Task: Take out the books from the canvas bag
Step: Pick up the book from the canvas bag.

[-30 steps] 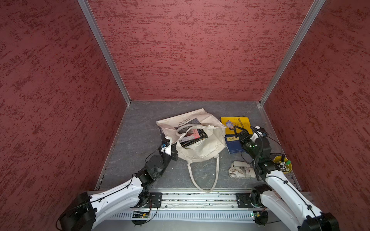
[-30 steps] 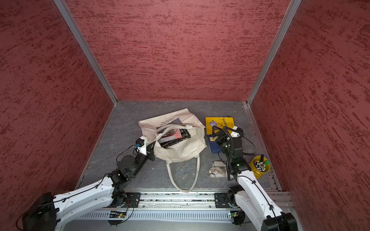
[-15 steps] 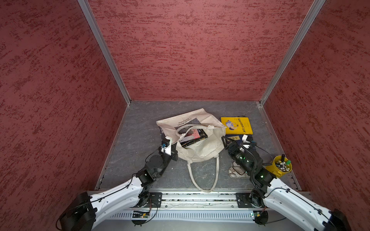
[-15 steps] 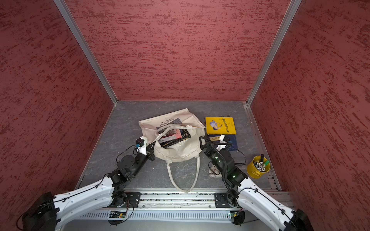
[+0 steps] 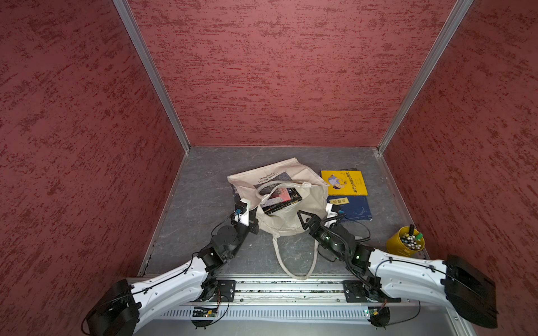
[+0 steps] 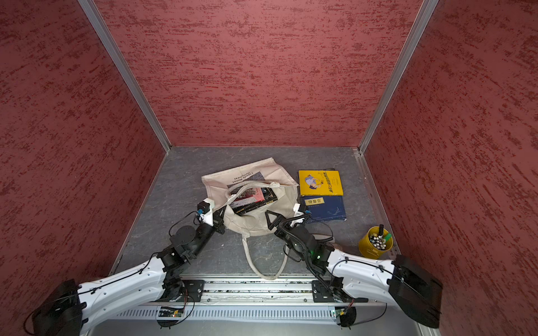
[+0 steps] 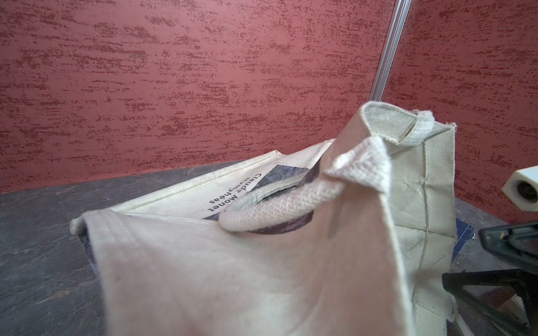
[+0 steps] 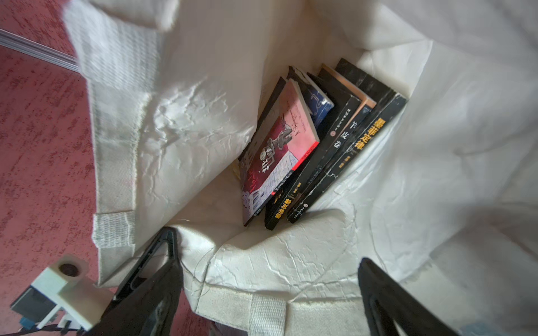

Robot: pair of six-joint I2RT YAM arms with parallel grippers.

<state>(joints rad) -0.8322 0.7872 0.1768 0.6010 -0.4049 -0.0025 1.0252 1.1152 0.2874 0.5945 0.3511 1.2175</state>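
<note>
Right pincer swung over to canvas bag mouth, jaws apart; left pincer clamped on rim. Books look thin, stiff, light: pinch exposed spine.

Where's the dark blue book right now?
In a top view the dark blue book lies flat on the table, on the robot's right of the canvas bag, just nearer the robot than the yellow book.
</note>
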